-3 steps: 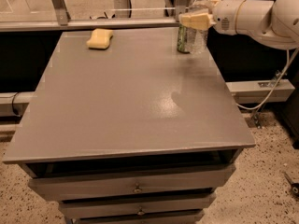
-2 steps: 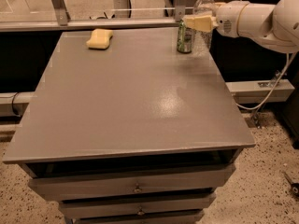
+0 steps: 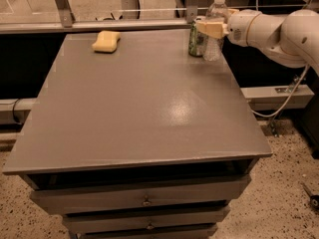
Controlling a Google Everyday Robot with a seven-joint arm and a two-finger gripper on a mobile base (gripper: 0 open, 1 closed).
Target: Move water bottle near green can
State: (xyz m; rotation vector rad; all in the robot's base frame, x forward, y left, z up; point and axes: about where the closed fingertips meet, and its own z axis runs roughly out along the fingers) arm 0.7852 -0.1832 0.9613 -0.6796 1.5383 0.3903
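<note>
The water bottle (image 3: 217, 11), clear with a white cap, stands upright at the table's far right corner. The green can (image 3: 196, 40) stands right next to it on its left, close enough that they look to be touching. My gripper (image 3: 210, 29) reaches in from the right on a white arm and is shut on the bottle at its middle. One cream finger (image 3: 208, 28) crosses the front of the bottle. The bottle's base sits at or just above the tabletop.
A yellow sponge (image 3: 106, 41) lies at the far left of the grey table (image 3: 139, 108). The table's right edge is just beyond the bottle. Drawers are below the front edge. A rail and cables run along the floor to the right.
The gripper and the bottle have shifted a little to the right and lower, and the bottle is still at the can's right side.
</note>
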